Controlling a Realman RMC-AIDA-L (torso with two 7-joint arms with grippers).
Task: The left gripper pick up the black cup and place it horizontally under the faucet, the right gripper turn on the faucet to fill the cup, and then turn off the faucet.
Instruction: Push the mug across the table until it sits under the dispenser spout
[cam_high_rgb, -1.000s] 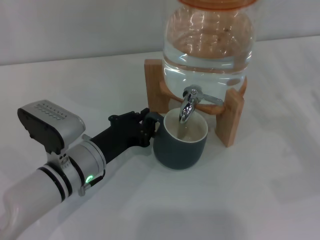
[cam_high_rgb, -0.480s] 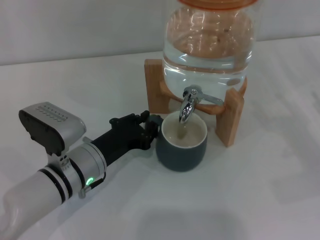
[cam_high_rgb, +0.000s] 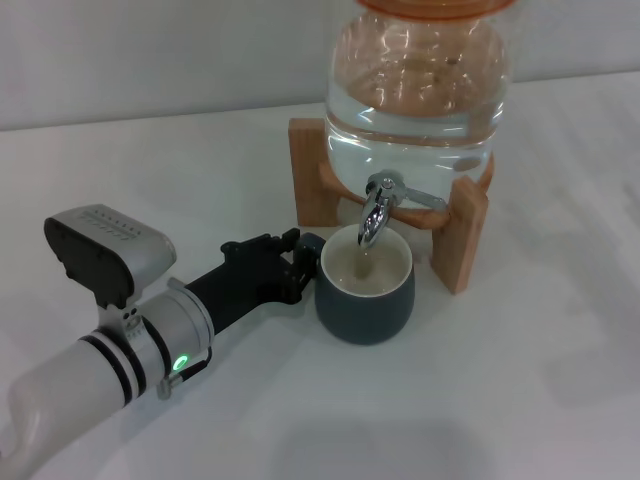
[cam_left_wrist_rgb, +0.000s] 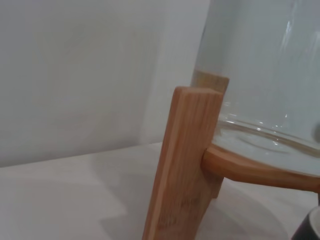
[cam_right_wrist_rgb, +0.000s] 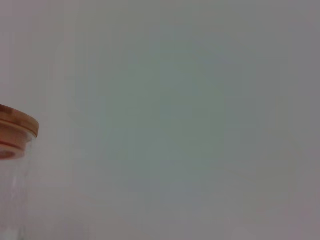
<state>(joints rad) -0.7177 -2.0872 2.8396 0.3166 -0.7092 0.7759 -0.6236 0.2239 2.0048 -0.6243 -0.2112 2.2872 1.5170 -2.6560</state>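
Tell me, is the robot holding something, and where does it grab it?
The left pincer is at the handle side of the black cup, which stands on the table under the tap. Whether it really grips the handle cannot be told.

Open table (cam_high_rgb: 520, 380) right of the black cup (cam_high_rgb: 365, 300) — wooden stand (cam_high_rgb: 460, 245) and jar (cam_high_rgb: 420, 90) wall off behind.
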